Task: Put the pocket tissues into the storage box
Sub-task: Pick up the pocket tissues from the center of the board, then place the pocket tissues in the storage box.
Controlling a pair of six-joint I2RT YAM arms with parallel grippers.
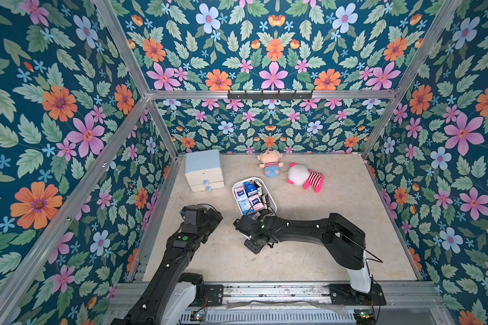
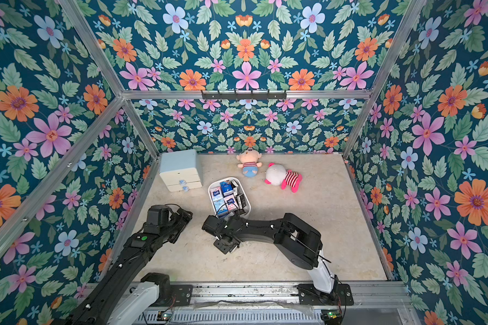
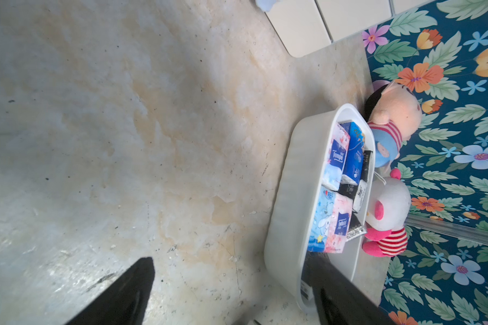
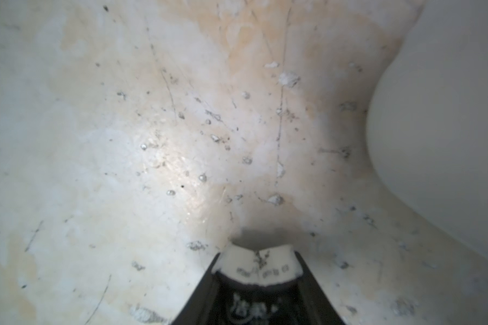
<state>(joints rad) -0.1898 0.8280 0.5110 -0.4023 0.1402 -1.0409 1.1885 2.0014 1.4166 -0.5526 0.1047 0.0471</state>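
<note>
Right jaws clench a black pocket tissue packet [image 4: 257,268] beside the storage box [image 4: 448,112]; left jaws stand spread wide

Left arm [image 1: 178,247] reaching forward along left side, wrist [image 1: 197,216] bending inward. Left claw [image 3: 231,270] hanging low, 2 fingers [image 3: 124,295] standing wide apart. Right arm [image 1: 302,228] stretching across toward centre, elbow [image 1: 341,233] raised, wrist bending down. Right claw [image 4: 257,260] pointing straight down, its 2 fingers pinching 1 black-and-white pocket tissues packet [image 4: 255,271] by its sides.
</note>
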